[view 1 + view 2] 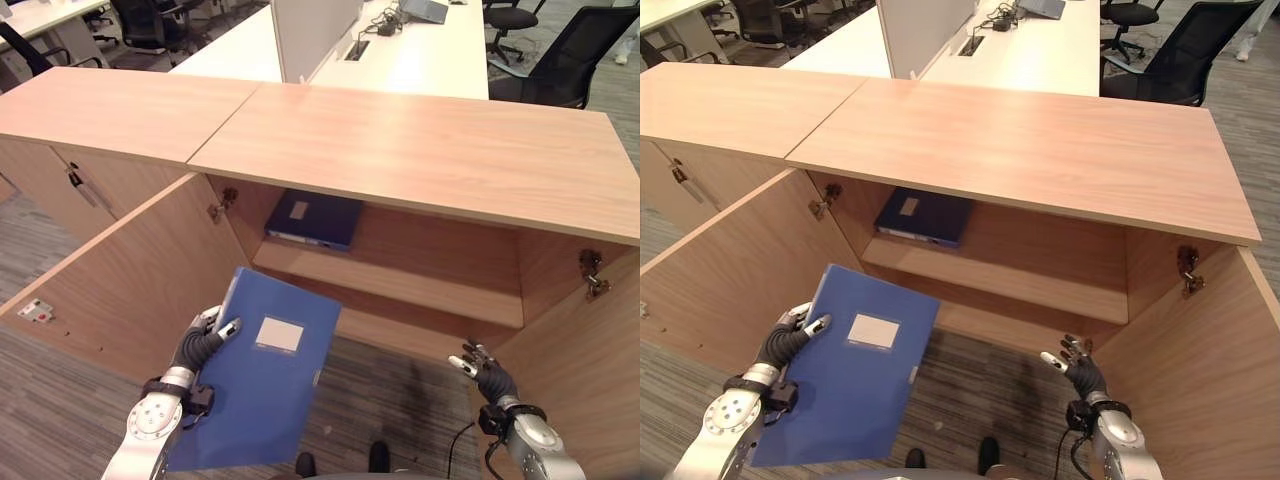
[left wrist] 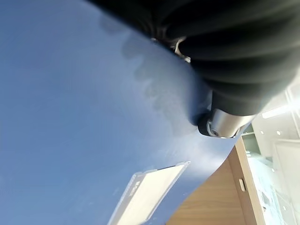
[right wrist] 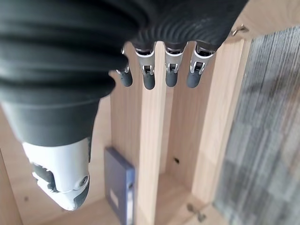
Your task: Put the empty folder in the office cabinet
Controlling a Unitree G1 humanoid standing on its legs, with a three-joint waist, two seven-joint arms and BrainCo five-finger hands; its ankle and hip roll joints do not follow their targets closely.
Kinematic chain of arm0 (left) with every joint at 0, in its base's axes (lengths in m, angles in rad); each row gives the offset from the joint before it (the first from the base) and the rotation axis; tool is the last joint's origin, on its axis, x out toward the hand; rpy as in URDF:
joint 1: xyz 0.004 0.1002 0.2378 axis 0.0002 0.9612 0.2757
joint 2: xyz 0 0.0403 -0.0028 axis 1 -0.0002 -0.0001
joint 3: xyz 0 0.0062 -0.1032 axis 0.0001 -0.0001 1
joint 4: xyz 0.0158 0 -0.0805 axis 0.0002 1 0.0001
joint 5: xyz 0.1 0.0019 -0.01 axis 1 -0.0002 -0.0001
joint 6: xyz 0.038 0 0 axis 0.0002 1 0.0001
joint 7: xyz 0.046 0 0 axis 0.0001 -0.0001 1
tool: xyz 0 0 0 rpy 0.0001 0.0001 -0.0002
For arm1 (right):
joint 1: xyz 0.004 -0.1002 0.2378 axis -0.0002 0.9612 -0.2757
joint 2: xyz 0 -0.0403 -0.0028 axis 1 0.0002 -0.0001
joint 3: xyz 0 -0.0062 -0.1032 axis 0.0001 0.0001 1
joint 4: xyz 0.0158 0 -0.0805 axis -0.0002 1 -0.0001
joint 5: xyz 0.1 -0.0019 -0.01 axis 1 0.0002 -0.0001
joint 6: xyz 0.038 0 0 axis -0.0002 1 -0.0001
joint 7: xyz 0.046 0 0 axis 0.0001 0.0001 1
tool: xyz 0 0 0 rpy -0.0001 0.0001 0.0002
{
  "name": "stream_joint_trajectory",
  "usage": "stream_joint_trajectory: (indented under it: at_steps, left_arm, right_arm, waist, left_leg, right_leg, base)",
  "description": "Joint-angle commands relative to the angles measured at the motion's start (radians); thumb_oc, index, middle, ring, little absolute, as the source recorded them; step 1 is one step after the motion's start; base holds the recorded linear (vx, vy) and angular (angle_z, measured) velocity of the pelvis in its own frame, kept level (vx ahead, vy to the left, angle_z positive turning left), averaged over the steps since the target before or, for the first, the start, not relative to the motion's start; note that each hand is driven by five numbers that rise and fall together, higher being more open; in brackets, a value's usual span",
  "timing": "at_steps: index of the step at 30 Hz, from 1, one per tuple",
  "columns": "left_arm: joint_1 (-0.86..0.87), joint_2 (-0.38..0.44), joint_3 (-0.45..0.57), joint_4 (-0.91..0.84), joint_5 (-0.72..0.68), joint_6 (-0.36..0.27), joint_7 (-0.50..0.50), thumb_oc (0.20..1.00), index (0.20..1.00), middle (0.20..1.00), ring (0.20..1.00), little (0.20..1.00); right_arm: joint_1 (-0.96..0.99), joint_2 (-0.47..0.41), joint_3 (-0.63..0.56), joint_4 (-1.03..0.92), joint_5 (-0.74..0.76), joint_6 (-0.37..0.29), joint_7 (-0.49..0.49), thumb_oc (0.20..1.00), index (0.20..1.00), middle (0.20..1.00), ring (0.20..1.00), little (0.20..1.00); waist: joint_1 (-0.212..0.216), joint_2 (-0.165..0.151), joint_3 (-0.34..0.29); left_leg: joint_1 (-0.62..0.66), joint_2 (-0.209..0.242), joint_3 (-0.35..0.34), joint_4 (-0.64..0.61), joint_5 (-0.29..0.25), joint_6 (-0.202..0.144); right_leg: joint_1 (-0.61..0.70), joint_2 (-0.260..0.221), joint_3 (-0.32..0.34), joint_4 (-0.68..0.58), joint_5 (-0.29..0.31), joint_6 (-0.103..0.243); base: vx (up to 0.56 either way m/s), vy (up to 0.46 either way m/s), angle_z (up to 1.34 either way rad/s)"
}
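Left hand (image 1: 200, 345) has the folder (image 1: 262, 385) pinched along its edge near the top corner, thumb on the face, fingers curled round behind. The wrist view shows the thumb tip pressed flat on the blue cover, so that's a real pinch. The folder hangs from that hand, tilted, out in front of the open cabinet (image 1: 420, 150) and below its shelf (image 1: 400, 280). It is not inside yet.

Ahead of the hand and higher, another blue folder (image 1: 313, 220) lies flat at the shelf's back left. To its right the shelf is bare, and that looks like the likely landing spot.

Across from the left hand, the right hand (image 1: 482, 368) hovers with fingers spread and relaxed, holding nothing, just beside the open right door (image 1: 590, 360). The left door (image 1: 130, 270) swings out right next to the holding hand.

How will it handle? Empty, so light, I'd judge. It looks like a stiff board cover with a smooth face that could slip under a thumb. Held by one corner region, the long free end could sag or swing and may catch the shelf lip. A hold nearer the middle of the spine edge would steady it, or the free hand could support the far edge.
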Motion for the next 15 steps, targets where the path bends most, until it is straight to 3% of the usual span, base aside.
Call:
stream_joint_trajectory:
  at_steps: [1,7,15]
  left_arm:
    - [-0.117,0.012,-0.003,0.006,0.026,-0.064,0.042,0.2,0.2,0.2,0.2,0.2]
    - [-0.297,-0.034,-0.104,0.073,0.038,-0.073,0.114,0.2,0.2,0.2,0.2,0.2]
    - [-0.44,-0.064,-0.194,0.089,0.016,-0.093,0.162,0.2,0.2,0.2,0.2,0.2]
  right_arm:
    - [-0.079,0.029,0.09,0.026,-0.011,-0.026,0.015,1.0,1.0,1.0,1.0,1.0]
    - [-0.155,0.081,0.221,0.071,-0.008,-0.016,0.025,1.0,1.0,1.0,1.0,1.0]
    - [-0.206,0.117,0.299,0.086,0.047,-0.02,0.024,1.0,1.0,1.0,1.0,1.0]
  waist:
    - [-0.005,-0.057,-0.036]
    - [-0.006,-0.064,-0.045]
    - [-0.015,-0.067,-0.052]
  left_leg:
    - [-0.015,-0.051,-0.01,0.002,-0.053,-0.005]
    - [-0.003,-0.053,-0.014,0.002,-0.053,-0.006]
    - [-0.003,-0.053,-0.005,0.002,-0.053,-0.007]
  right_leg:
    - [0.068,-0.014,0.003,0.006,-0.104,0.087]
    - [0.079,-0.019,0.001,0.006,-0.105,0.088]
    - [0.076,-0.022,-0.001,0.006,-0.099,0.091]
  base:
    - [0.0,0.0,0.0]
    - [0.0,0.005,0.02]
    - [0.0,0.0,0.0]
